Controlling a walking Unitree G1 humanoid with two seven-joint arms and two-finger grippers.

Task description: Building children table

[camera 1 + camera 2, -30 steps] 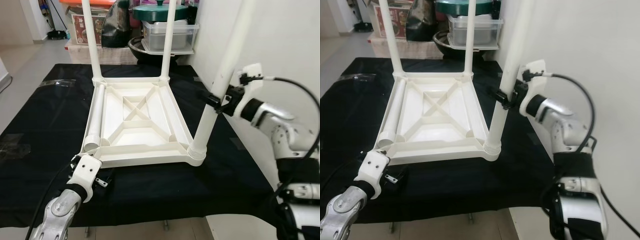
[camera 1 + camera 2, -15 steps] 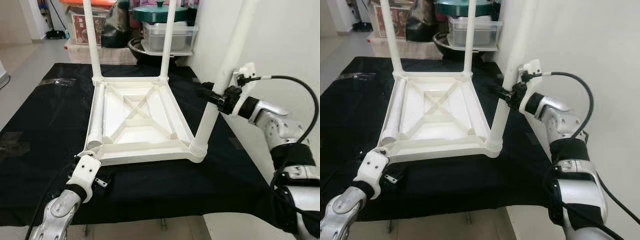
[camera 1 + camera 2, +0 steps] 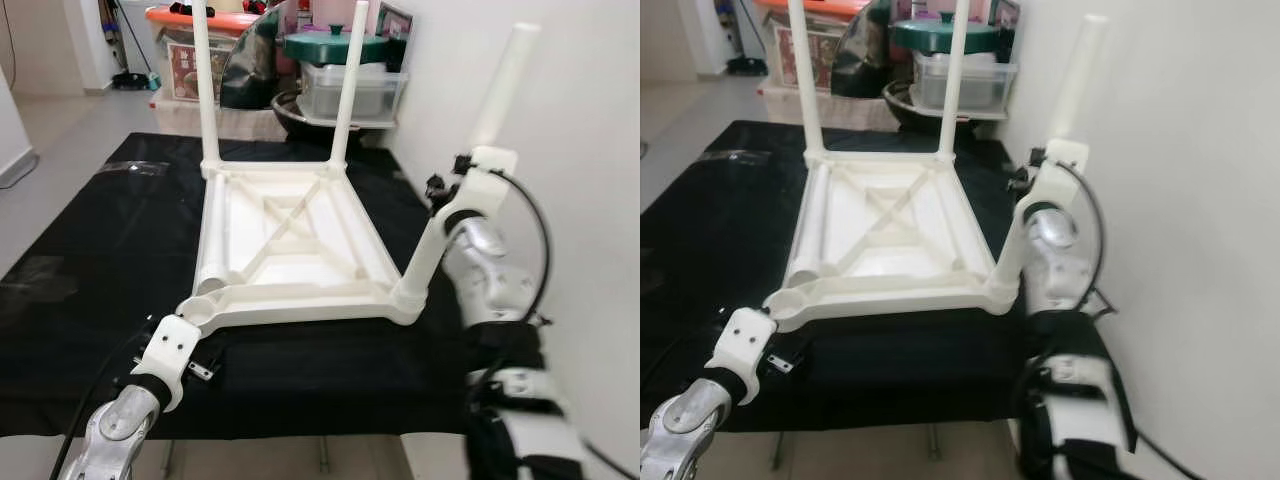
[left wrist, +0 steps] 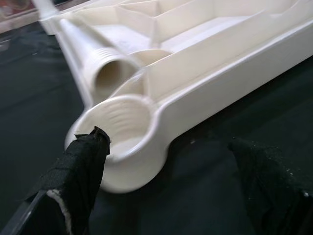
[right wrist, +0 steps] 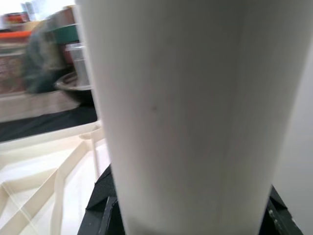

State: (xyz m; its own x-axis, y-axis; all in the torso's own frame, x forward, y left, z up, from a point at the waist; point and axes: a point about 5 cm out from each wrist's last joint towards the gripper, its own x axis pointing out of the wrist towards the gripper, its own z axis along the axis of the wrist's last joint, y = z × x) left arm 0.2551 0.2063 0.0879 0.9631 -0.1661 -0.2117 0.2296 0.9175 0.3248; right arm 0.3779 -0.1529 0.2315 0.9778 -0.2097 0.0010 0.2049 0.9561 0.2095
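Overhead, your right pincer [image 3: 447,193] clamps the near-right leg [image 3: 455,190] of the upturned white table [image 3: 290,245] on the black surface [image 3: 80,250]; your left pincer [image 4: 171,171], fingers spread, sits beside the empty corner socket [image 4: 120,122].

The upturned tabletop [image 3: 300,250] and its legs [image 3: 345,95] are seen in plain cream white, laid on a black cloth [image 3: 90,250]; a dark green lid [image 3: 335,45] and an orange lid [image 3: 175,17] are seen behind
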